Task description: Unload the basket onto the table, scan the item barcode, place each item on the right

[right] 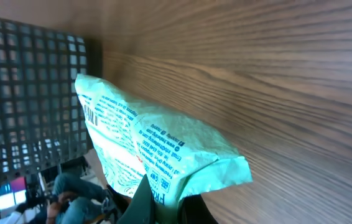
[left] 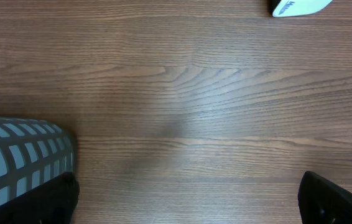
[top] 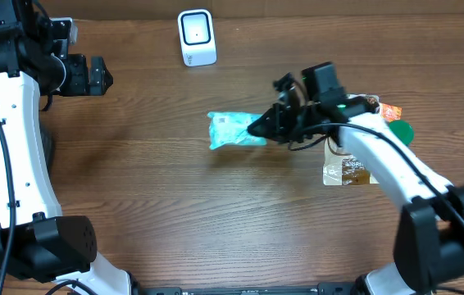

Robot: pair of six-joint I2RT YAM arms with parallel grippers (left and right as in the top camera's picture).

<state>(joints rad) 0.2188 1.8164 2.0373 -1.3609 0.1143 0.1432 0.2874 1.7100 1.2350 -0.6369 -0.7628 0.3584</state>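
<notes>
Pinches one end of the mint-green crinkly plastic packet point(top: 234, 129) in the tightly closed right claw point(top: 262, 127), at bench point(top: 175, 213) centre. Shows left claw point(top: 105, 78) wide open, empty. Apparently leaves the pass before the white rounded scanner point(top: 196, 37) undone.

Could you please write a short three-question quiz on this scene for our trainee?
1. True or false: the right pincer is shut on the green packet.
2. Fill in: the left pincer is ____, holding nothing.
3. Where does the white scanner stand? A) at the far side of the table B) touching the green packet C) in the left pincer
Key: 1 true; 2 open; 3 A.
</notes>
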